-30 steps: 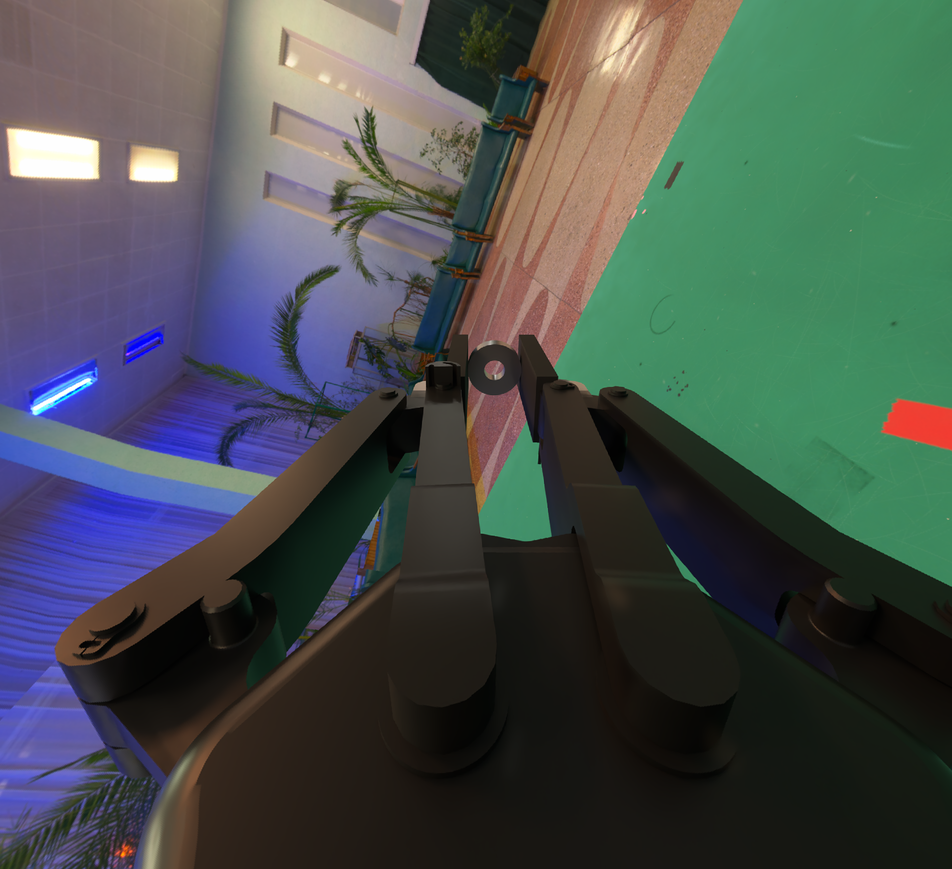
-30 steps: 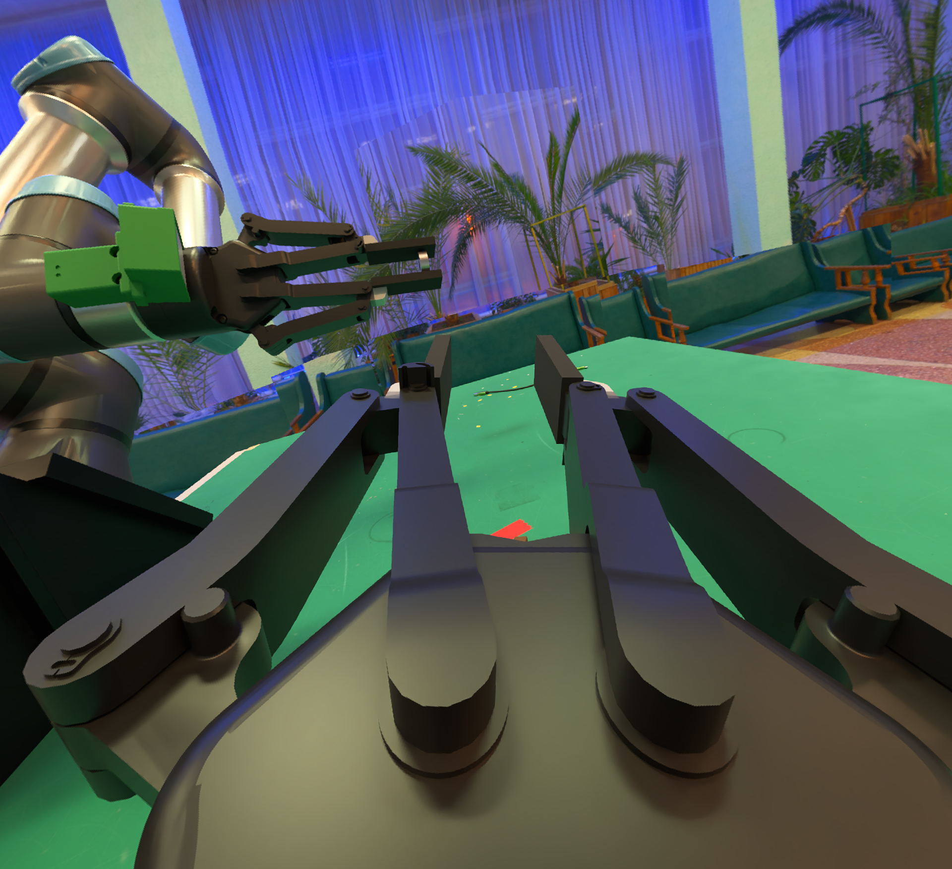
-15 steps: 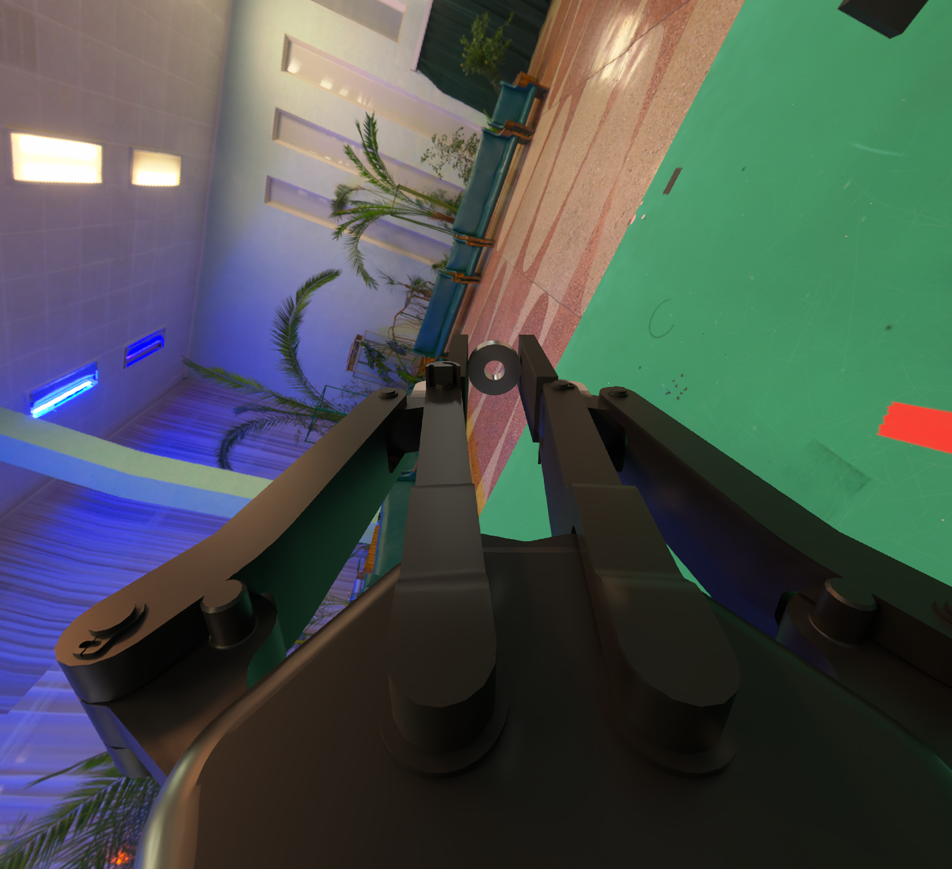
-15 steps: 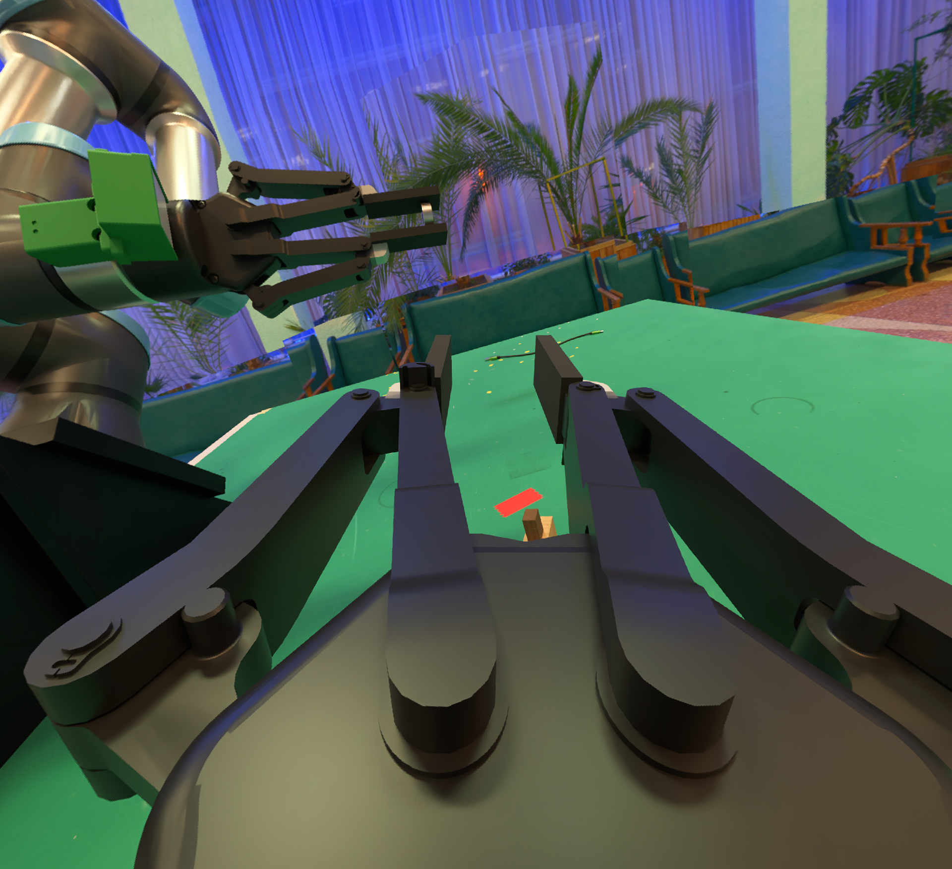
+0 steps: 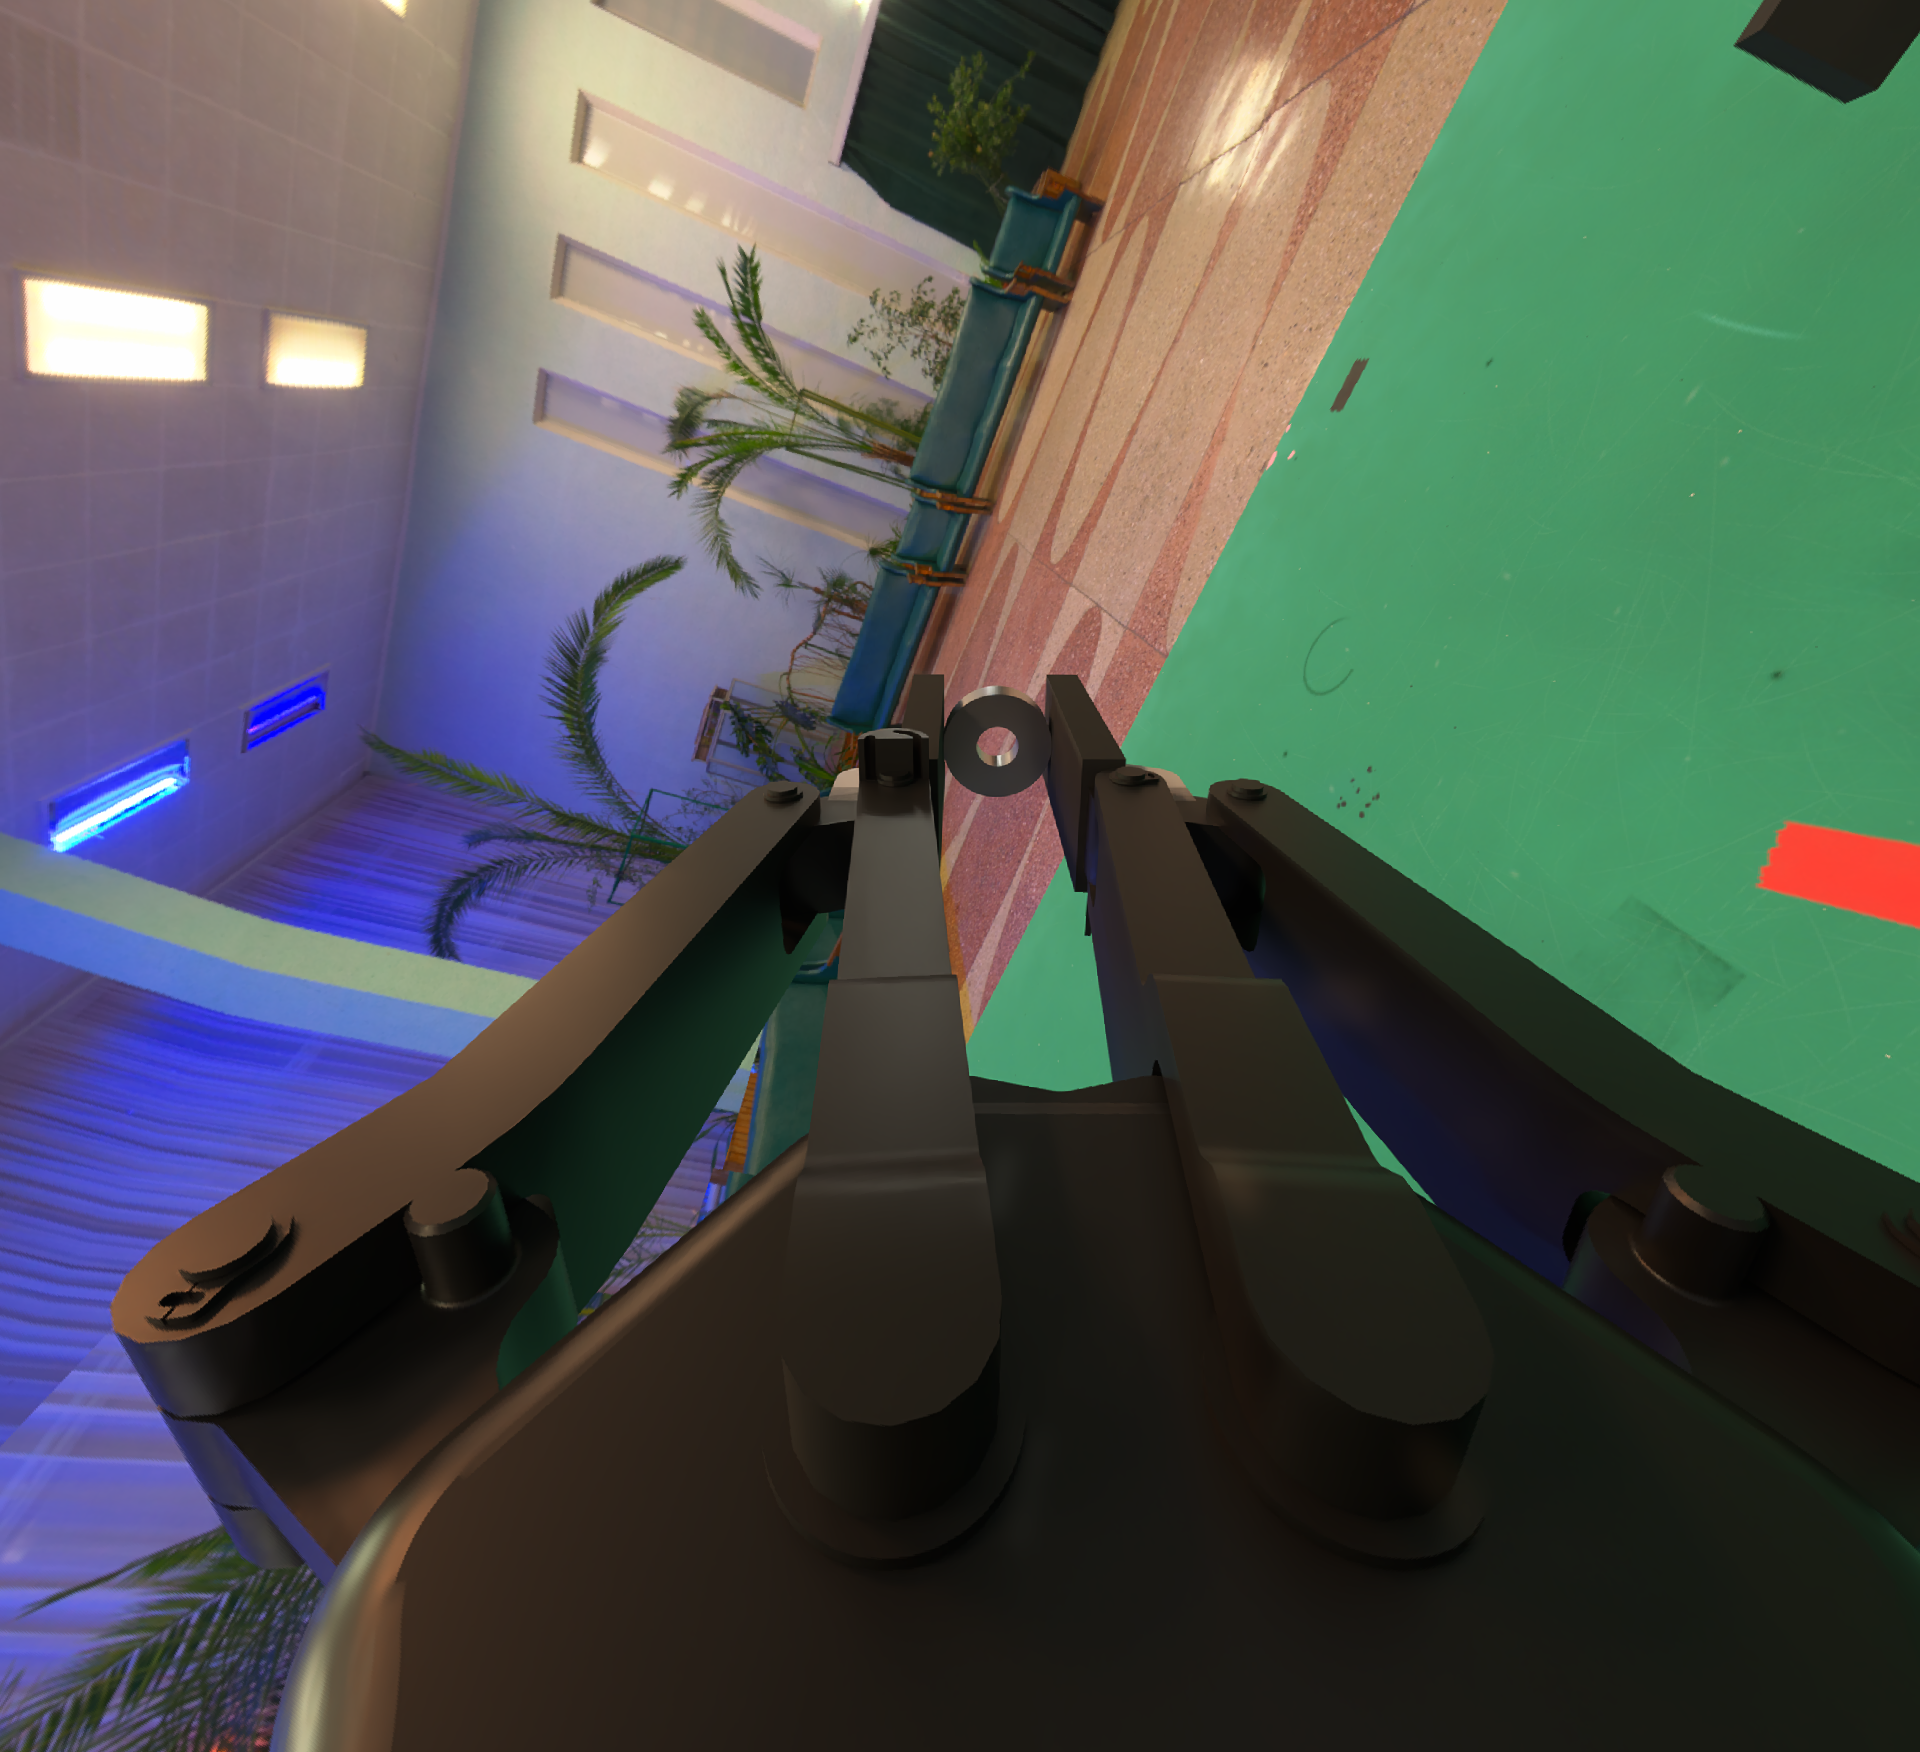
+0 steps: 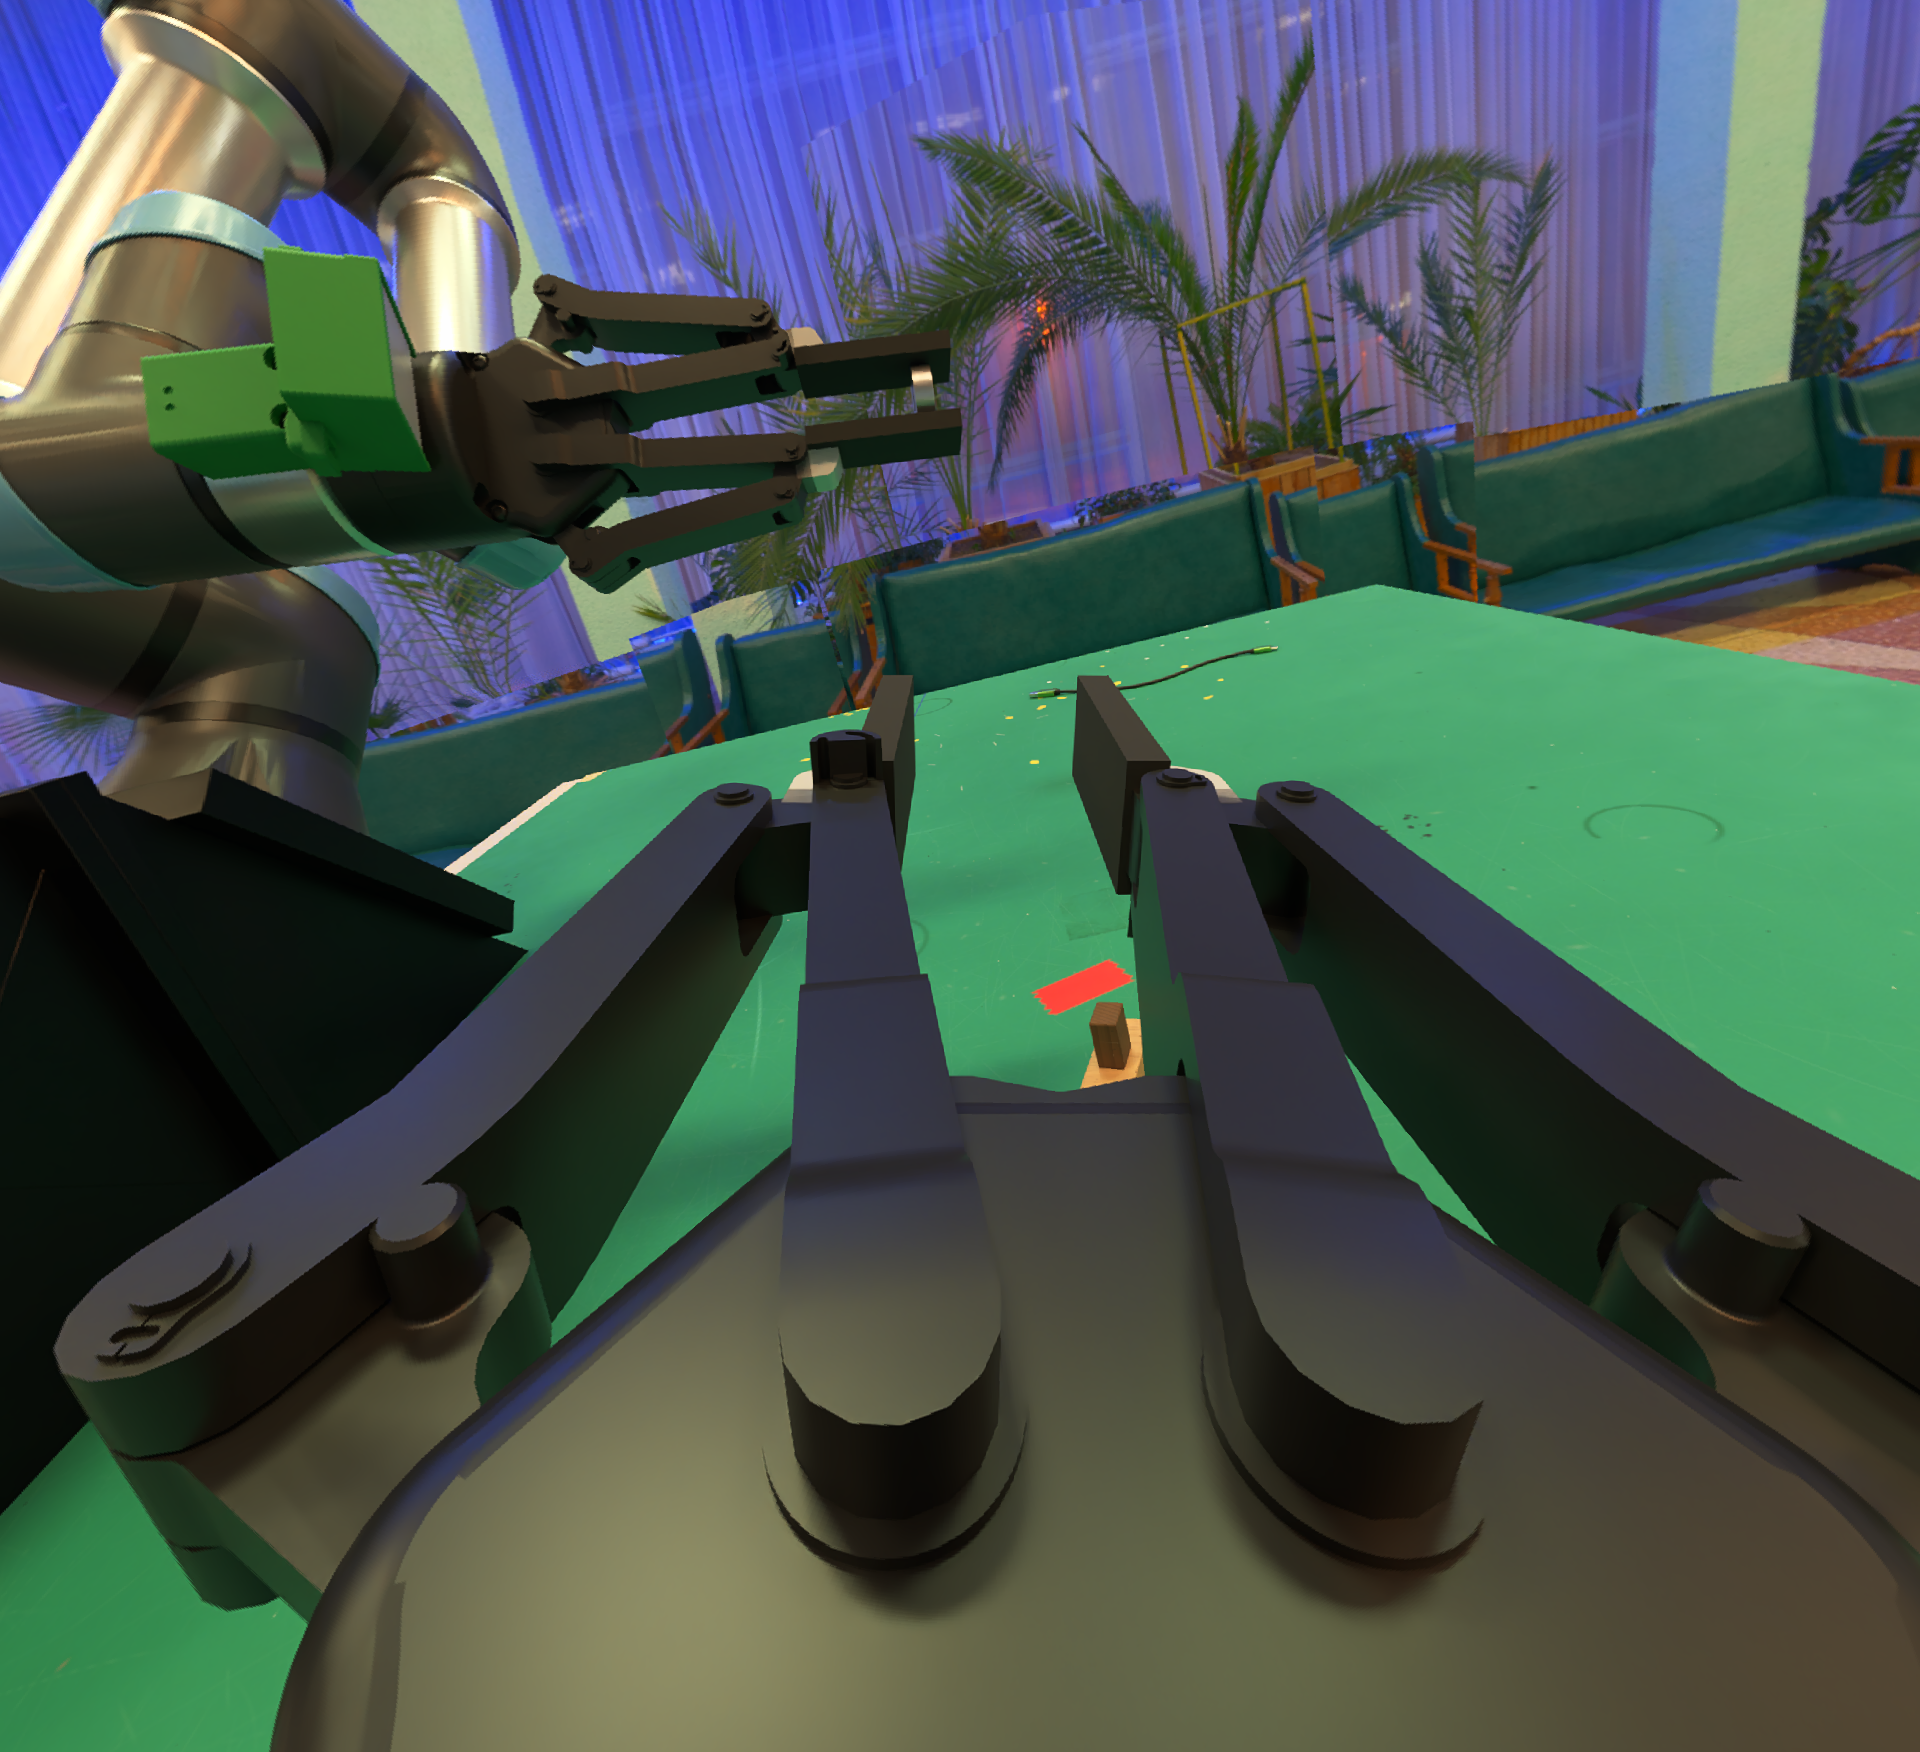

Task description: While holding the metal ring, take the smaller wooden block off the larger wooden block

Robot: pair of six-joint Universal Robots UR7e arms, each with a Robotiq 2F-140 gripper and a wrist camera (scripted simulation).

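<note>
My left gripper [image 5: 995, 738] is shut on the metal ring [image 5: 995, 742], a small grey ring held upright between the fingertips, in the air beyond the table edge. In the right wrist view the left gripper [image 6: 928, 403] shows at upper left with the ring [image 6: 922, 381] in its tips. My right gripper [image 6: 995, 738] is open and empty above the green table [image 6: 1558, 871]. Between its fingers, low down, the smaller dark wooden block [image 6: 1110, 1035] stands on the larger pale wooden block [image 6: 1103, 1073], which is mostly hidden by the gripper body.
A red patch [image 6: 1083, 985] lies on the table just beyond the blocks; it also shows in the left wrist view [image 5: 1844, 873]. A black base [image 6: 208, 975] stands at left under the left arm. A thin cable [image 6: 1164, 679] lies at the table's far edge.
The right wrist view has tilted downward, and the wooden blocks and red patch have come up into sight between its fingers. The left gripper keeps the ring and has barely moved.
</note>
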